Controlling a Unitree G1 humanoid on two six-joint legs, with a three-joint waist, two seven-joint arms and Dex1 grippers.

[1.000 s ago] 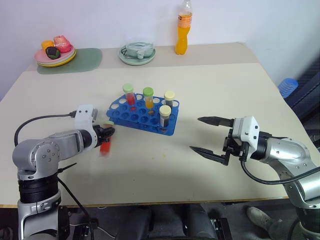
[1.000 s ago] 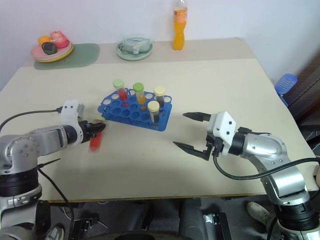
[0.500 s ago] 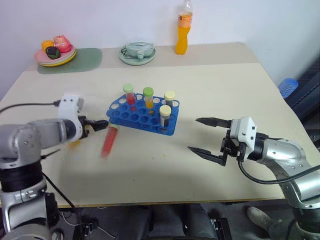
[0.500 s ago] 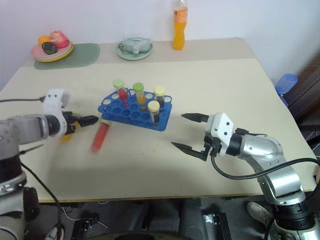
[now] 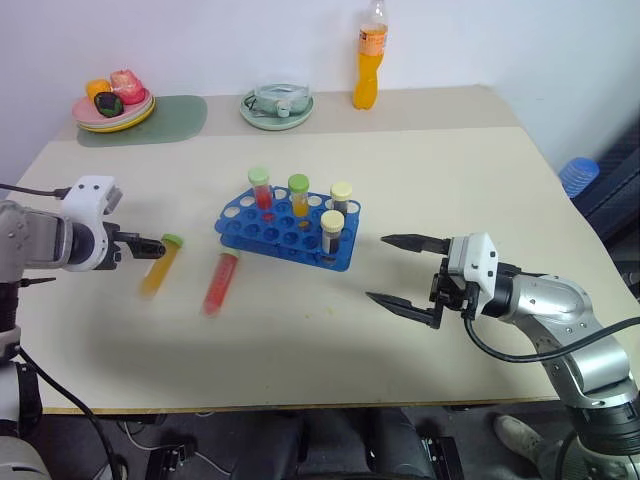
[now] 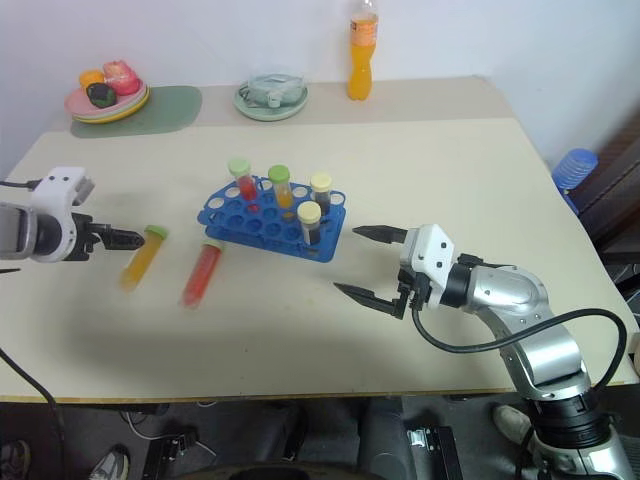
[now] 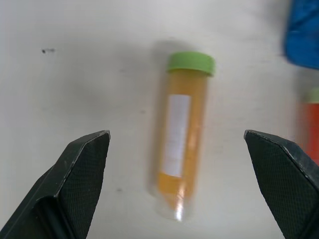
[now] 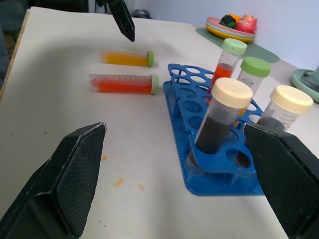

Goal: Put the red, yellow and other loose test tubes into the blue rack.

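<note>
Showing: a pale table (image 5: 420, 180) seen from the head views, with both arms reaching over it.
Blue rack (image 5: 262, 236): set near the middle of the table; four capped test tubes are held upright in it.
Upright tubes: a red one with green cap (image 5: 260, 187), a yellow-orange one with green cap (image 5: 298, 194), and two dark ones with cream caps (image 5: 331, 231) (image 5: 341, 197).
Loose red tube (image 5: 220, 283): laid flat on the table just beside the rack's left end, its cap toward the rack.
Loose yellow-orange tube (image 7: 181, 134): laid flat on the table to the left of the red one, apart from it, green cap toward the rack.
Left tool (image 5: 148, 244): fingers spread wide, nothing gripped; held over the yellow-orange tube, which is seen between the fingers in the left wrist view without being touched.
Right tool (image 5: 405, 272): fingers spread wide and empty, held above the table to the right of the rack, pointed toward it.
Background: an orange drink bottle (image 5: 368, 56), a pale green dish (image 5: 276, 105) and a plate of food (image 5: 112, 103) are placed along the far edge.
</note>
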